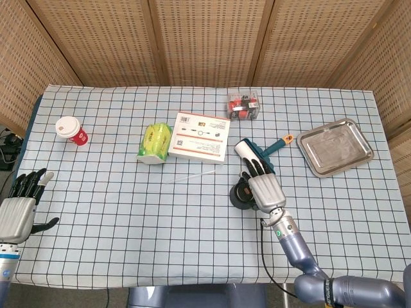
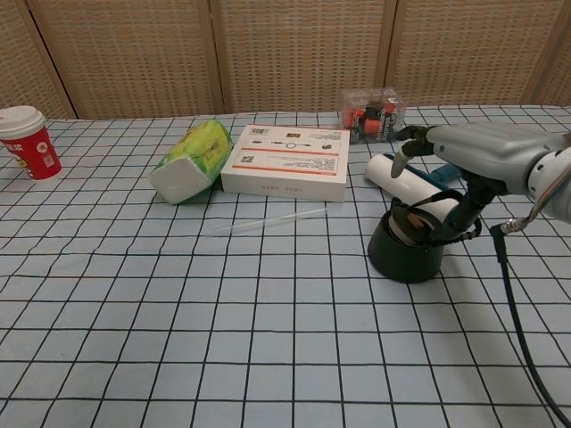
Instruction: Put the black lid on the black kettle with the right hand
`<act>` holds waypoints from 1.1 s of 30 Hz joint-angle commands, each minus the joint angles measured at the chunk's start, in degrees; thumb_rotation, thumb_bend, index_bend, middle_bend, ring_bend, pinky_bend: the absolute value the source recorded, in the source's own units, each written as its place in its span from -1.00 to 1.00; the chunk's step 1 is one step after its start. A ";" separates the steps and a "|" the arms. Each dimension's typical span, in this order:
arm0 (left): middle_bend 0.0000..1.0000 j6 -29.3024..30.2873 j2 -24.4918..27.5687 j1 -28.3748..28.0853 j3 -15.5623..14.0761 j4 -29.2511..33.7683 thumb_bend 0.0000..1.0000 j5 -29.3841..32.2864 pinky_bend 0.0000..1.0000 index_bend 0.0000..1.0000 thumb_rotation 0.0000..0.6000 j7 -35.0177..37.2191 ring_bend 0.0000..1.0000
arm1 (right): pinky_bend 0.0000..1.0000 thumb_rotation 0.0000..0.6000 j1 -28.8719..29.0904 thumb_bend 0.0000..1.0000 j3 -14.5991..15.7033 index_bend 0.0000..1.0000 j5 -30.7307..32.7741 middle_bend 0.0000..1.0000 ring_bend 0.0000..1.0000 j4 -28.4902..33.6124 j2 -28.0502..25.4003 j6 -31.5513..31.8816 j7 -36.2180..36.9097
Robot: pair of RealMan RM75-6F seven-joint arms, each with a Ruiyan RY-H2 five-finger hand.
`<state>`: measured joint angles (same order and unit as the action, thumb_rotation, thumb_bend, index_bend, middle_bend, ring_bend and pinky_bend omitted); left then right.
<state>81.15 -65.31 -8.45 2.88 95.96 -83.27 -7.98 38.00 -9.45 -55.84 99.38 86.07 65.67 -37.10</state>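
blue checked tablecloth (image 1: 128, 212), wicker screens (image 1: 205, 38) behind, right hand (image 2: 473, 152) spread above black kettle (image 2: 406, 254)

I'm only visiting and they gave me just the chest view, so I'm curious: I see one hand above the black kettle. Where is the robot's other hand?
Observer: The head view shows the left hand beyond the table's near left corner, fingers apart, holding nothing.
Visitor: Is there anything further right of the kettle?
Observer: Yes, a metal tray lies near the table's right edge.
Visitor: And that white roll behind the kettle?
Observer: From above it has a teal handle with an orange tip, pointing towards the tray.
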 commanded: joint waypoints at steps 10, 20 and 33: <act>-1.00 0.28 0.05 0.10 -0.39 0.30 -0.90 -0.62 -1.00 -1.00 1.00 -0.37 -1.00 | -1.00 1.00 -1.99 -0.23 3.52 -0.41 -1.22 -1.00 -1.00 0.94 -0.47 1.11 0.09; -1.00 0.61 0.34 0.29 -0.74 0.62 -0.90 -1.26 -1.00 -1.00 1.00 -0.06 -1.00 | -1.00 1.00 -2.63 -0.22 4.26 -0.40 -2.84 -1.00 -1.00 1.24 0.89 1.93 0.36; -1.00 0.38 0.40 0.25 -0.79 0.72 -0.90 -1.08 -1.00 -1.00 1.00 -0.17 -1.00 | -1.00 1.00 -2.46 -0.22 4.13 -0.40 -4.06 -1.00 -1.00 1.19 2.47 1.75 0.26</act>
<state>81.55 -64.91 -8.19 2.09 96.67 -84.37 -8.13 35.52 -5.36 -59.92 100.66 88.44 67.51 -36.82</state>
